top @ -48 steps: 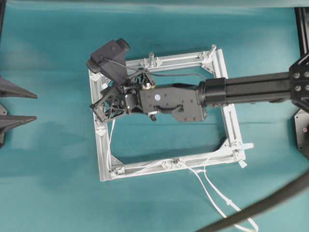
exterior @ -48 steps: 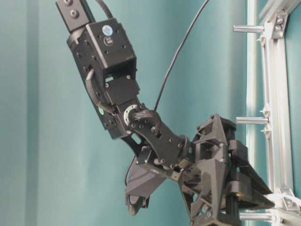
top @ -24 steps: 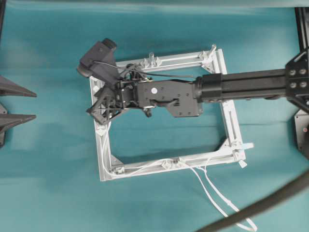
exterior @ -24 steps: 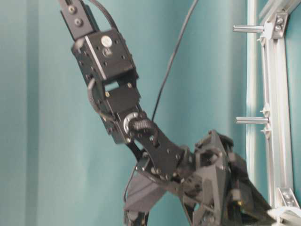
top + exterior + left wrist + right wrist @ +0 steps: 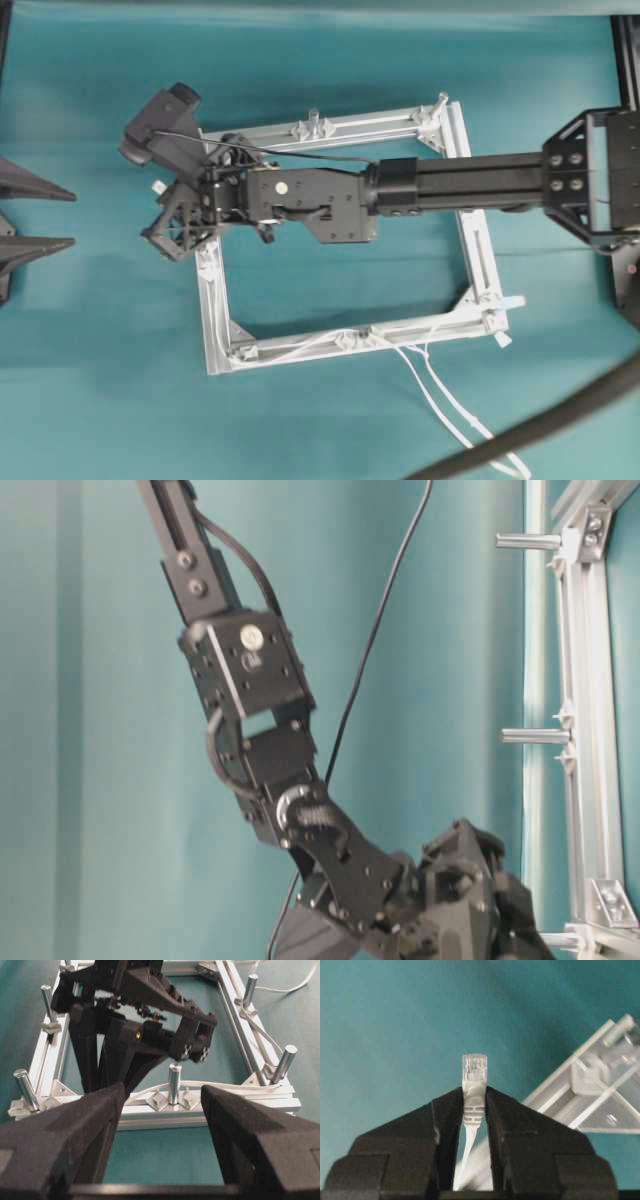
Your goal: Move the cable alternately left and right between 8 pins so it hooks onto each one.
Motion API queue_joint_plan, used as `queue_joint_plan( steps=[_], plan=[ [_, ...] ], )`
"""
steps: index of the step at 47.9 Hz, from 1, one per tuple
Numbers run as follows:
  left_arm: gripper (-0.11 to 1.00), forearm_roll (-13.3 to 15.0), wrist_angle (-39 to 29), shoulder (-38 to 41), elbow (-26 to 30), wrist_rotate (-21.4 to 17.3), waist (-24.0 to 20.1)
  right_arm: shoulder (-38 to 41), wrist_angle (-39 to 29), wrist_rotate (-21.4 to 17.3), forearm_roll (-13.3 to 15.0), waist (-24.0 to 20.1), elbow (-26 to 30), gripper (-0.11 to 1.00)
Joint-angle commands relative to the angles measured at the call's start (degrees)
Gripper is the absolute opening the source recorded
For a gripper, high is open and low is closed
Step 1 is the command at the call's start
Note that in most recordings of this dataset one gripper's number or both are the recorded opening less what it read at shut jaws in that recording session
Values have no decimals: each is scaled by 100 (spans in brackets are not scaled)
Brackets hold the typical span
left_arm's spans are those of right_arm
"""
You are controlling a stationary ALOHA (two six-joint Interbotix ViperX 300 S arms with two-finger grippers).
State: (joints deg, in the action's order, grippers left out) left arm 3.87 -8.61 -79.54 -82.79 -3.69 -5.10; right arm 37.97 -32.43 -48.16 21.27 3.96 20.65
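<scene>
The square silver frame [image 5: 478, 262] lies mid-table with short upright pins [image 5: 313, 120] on its rails. The white cable [image 5: 440, 400] comes from the near right, follows the near rail and climbs the left rail to my right gripper [image 5: 160, 228]. That gripper hangs just outside the frame's left rail. In the right wrist view it [image 5: 474, 1091] is shut on the cable's plug [image 5: 474, 1072], which pokes out past the fingertips. My left gripper [image 5: 75, 220] waits open at the table's left edge. In the left wrist view it [image 5: 162, 1110] faces a pin [image 5: 173, 1082] with the cable [image 5: 225, 1085] behind it.
A thick dark hose [image 5: 540, 425] crosses the near right corner. The right arm [image 5: 470, 185] spans the frame from the right. Three pins [image 5: 535, 736] stick out from the frame [image 5: 585, 730] in the table-level view. Teal cloth [image 5: 100, 380] surrounds the frame.
My right gripper has carried the plug leftwards, from inside the frame across its left rail to just outside it. The left gripper has not moved.
</scene>
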Motion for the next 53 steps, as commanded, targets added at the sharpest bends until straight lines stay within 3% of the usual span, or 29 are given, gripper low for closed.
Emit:
queue_joint_plan(
  steps=[1,10,19,31,53],
  plan=[
    [65,-18,44,79,123,53,-9,-18,9,44,0,18,378,16],
    [65,-18,44,79,123,53,18,316,-141,70,-9,70,914,16],
    [65,-18,53,79,132,62,26,448,-369,510,0,281,1292,16],
    [65,-18,44,79,105,97,26,448,-519,844,0,545,1362,16],
    [65,-18,44,79,132,141,26,475,-492,826,149,896,1371,16]
  ],
)
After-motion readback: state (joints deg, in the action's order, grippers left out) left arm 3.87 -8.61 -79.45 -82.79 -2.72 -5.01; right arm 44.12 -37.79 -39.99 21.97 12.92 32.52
